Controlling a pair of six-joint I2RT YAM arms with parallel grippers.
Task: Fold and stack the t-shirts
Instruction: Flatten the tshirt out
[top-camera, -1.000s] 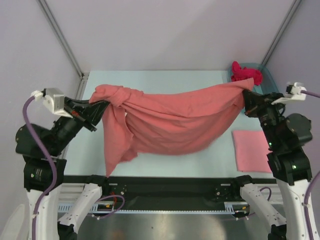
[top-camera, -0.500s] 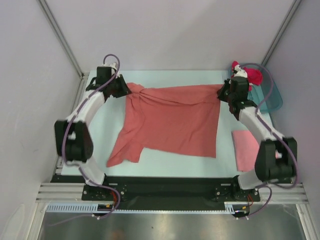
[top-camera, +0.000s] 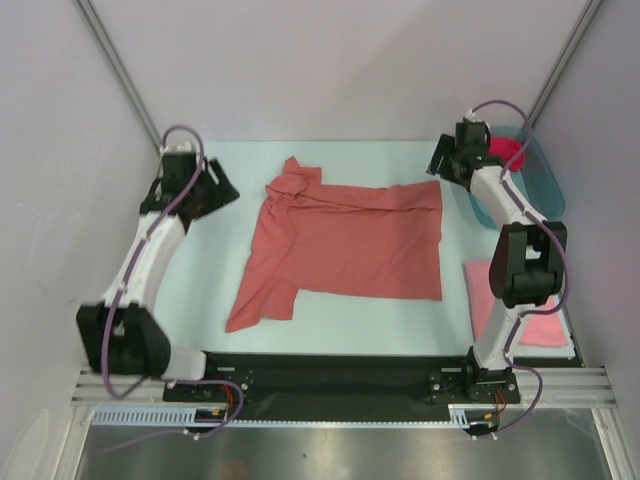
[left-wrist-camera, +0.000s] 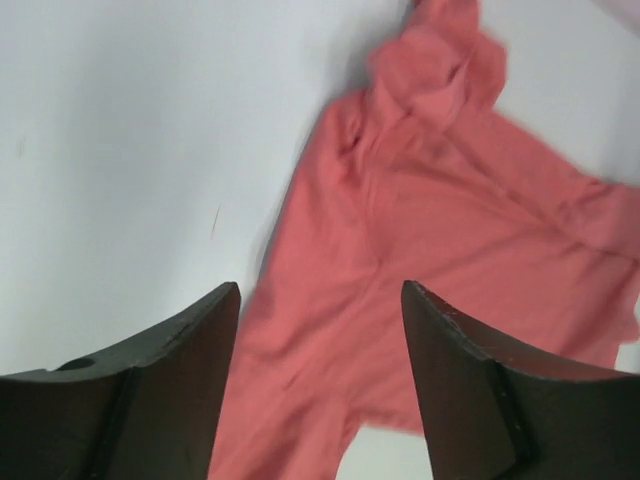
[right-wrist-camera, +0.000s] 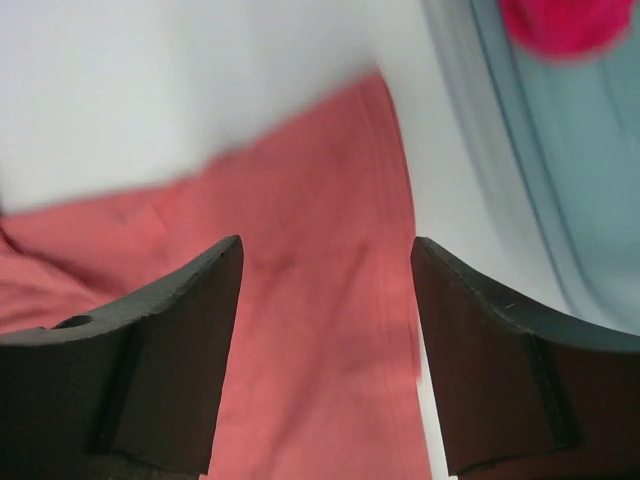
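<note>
A salmon-coral t-shirt (top-camera: 345, 245) lies spread on the table, its far-left corner bunched and one sleeve trailing toward the near left. My left gripper (top-camera: 228, 191) hovers just left of that bunched corner, open and empty; in the left wrist view the left gripper (left-wrist-camera: 320, 290) has the shirt (left-wrist-camera: 440, 230) below its spread jaws. My right gripper (top-camera: 438, 166) is over the shirt's far-right corner, also open and empty. The right wrist view shows the right gripper (right-wrist-camera: 327, 245) above the cloth (right-wrist-camera: 300, 300). A folded lighter pink t-shirt (top-camera: 545, 330) lies at the near right. A magenta t-shirt (top-camera: 510, 150) sits in the tub.
The teal plastic tub (top-camera: 540, 190) stands at the far right corner, and its wall (right-wrist-camera: 540, 180) is close beside my right gripper. The right arm crosses over part of the folded pink shirt. Grey walls enclose the table on three sides.
Both grippers opened and let go of the salmon-coral shirt, which went from hanging stretched between them to lying on the table. Both arms have come down toward the table.
</note>
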